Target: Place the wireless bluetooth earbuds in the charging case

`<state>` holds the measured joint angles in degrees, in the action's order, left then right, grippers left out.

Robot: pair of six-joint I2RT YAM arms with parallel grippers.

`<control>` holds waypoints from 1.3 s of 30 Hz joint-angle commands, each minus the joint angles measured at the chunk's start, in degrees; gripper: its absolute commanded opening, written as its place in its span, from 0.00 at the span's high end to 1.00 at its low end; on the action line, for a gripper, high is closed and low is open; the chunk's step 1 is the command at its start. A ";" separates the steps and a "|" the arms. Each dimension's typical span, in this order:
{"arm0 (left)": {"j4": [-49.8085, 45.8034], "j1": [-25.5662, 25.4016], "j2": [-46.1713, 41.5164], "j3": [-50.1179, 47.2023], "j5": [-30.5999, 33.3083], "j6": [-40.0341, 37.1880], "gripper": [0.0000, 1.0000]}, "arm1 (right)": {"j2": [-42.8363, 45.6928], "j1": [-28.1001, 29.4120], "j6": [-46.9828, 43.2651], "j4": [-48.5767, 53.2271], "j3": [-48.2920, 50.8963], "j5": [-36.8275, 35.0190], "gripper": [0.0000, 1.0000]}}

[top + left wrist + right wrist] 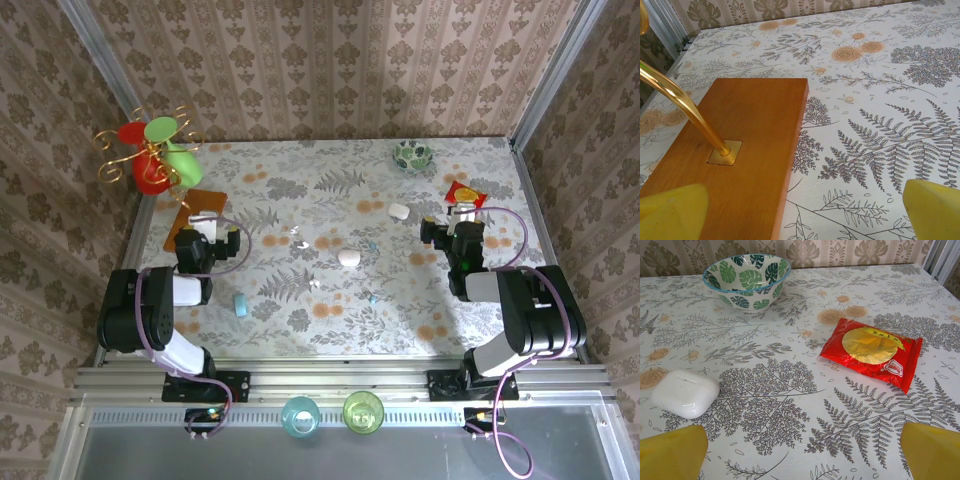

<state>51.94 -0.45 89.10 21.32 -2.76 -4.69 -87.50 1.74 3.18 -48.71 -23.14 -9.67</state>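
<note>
The light blue charging case (241, 305) lies on the floral table, near the front left. Tiny pale earbuds (374, 296) are scattered over the middle of the table, one of them at the bit (314, 284). My left gripper (206, 226) is open beyond the case, its yellow fingertips (670, 212) wide apart over the edge of a wooden base, nothing between them. My right gripper (462, 214) is also open at the right side, its fingertips (932, 450) spread over bare tablecloth. Both grippers are well away from the case and the earbuds.
A wooden base (740, 150) with a gold stand (150, 155) carrying red and green cups stands far left. A white earbud case (685, 393), a red snack packet (871, 352) and a leaf-patterned bowl (747, 280) lie ahead of the right gripper. Another white object (349, 257) sits mid-table.
</note>
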 commanded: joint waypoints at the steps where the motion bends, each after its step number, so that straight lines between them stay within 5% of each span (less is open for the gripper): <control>1: 0.15 -0.01 -0.10 1.19 0.56 0.54 0.00 | -0.27 0.22 0.34 -1.96 0.72 -1.49 0.00; 21: 1.08 -0.29 -0.74 0.39 -3.51 -1.43 0.00 | -0.06 0.22 0.36 -2.05 0.79 -1.33 0.00; 28: 5.18 -0.69 -4.29 -3.57 -7.64 -3.26 0.00 | 6.92 0.59 -1.09 7.99 -1.47 0.25 0.00; 34: -16.41 -4.39 -14.74 1.62 -9.55 -8.69 0.00 | 14.78 2.18 -5.06 19.92 -5.20 2.88 0.00; 39: -22.00 -10.34 -15.52 3.65 -9.65 -12.73 0.00 | 16.88 3.97 -13.02 30.97 -10.71 10.43 0.00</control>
<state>38.63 -8.21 74.06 23.16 -11.16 -12.69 -71.70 4.56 -3.11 -27.20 -30.39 -4.95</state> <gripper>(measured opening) 0.999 0.999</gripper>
